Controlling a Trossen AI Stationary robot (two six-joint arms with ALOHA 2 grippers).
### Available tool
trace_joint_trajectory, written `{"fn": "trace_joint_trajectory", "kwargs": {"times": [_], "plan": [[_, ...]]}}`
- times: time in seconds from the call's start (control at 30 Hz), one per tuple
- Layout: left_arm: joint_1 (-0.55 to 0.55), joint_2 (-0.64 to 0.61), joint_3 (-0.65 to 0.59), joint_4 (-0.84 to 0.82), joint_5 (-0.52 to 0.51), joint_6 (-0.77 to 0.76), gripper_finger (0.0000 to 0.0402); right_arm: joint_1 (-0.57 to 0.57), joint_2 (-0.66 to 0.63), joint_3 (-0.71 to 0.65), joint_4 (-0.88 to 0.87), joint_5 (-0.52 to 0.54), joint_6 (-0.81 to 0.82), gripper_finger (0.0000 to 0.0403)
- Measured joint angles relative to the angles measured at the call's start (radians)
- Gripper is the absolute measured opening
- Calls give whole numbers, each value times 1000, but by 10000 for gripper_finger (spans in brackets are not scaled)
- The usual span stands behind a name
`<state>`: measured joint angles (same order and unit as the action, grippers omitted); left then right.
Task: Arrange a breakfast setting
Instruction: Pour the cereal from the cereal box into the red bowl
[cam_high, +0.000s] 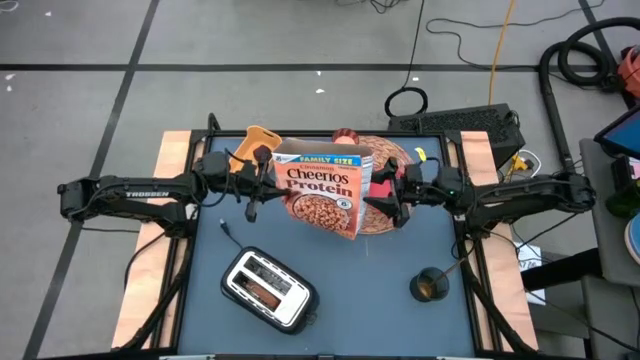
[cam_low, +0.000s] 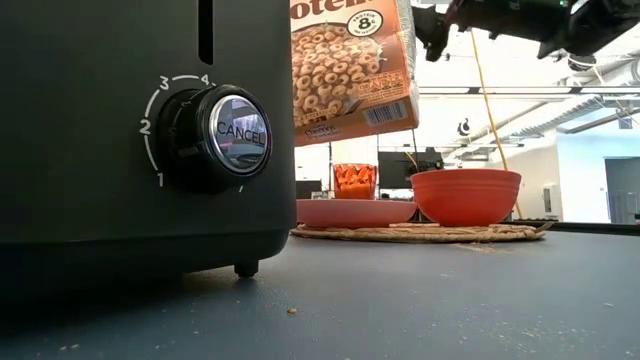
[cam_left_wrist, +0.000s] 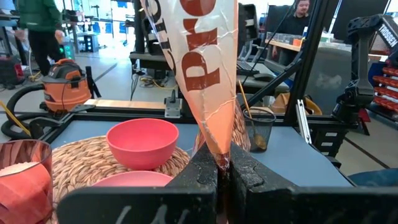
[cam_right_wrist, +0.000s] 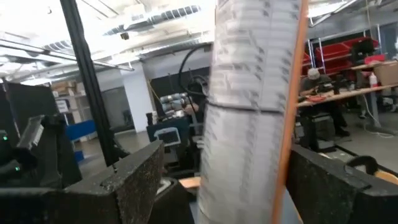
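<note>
The brown cereal box (cam_high: 322, 190) hangs in the air over the round straw mat (cam_low: 420, 234). The mat carries the pink plate (cam_low: 355, 212), the red bowl (cam_low: 465, 195) and the small glass (cam_low: 354, 180). My left gripper (cam_high: 262, 185) is shut on the box's left side. My right gripper (cam_high: 385, 197) is open at the box's right side, with one finger (cam_right_wrist: 134, 180) on either side of the narrow printed side panel (cam_right_wrist: 249, 124). The bowl (cam_left_wrist: 142, 142) and mat (cam_left_wrist: 74, 165) also show in the left wrist view. The bagel and fruit do not show. My left gripper pinches the box's left side edge (cam_left_wrist: 219, 149) between its two fingers, and the cardboard there is squashed flat into a wedge. The fingers come level from the table's left. The box is lifted clear of the mat and roughly upright, its front face towards the table's front edge. I cannot tell whether my right gripper touches the box.
A dark toaster (cam_high: 268, 288) stands near the table's front edge and fills the low view's left (cam_low: 140, 130). A small dark cup (cam_high: 430, 284) stands at the front right. An orange object (cam_high: 255, 140) lies at the far left. People stand in the room beyond the table.
</note>
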<state>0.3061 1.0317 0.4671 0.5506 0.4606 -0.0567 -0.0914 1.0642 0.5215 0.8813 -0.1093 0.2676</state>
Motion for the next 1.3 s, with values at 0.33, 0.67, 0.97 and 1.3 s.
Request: {"fn": "trace_joint_trajectory", "kwargs": {"times": [0.33,0.67,0.97,1.3], "plan": [[0,0,0,0,0,0,4,0,119,79,36,2,-30,279],[-1,0,2,5,1,2,4,0,130,112,70,5,-79,140],[-1,0,2,3,0,4,4,-1,129,112,73,12,-79,18],[0,0,2,4,0,-11,39,-1,129,111,84,35,-83,2]]}}
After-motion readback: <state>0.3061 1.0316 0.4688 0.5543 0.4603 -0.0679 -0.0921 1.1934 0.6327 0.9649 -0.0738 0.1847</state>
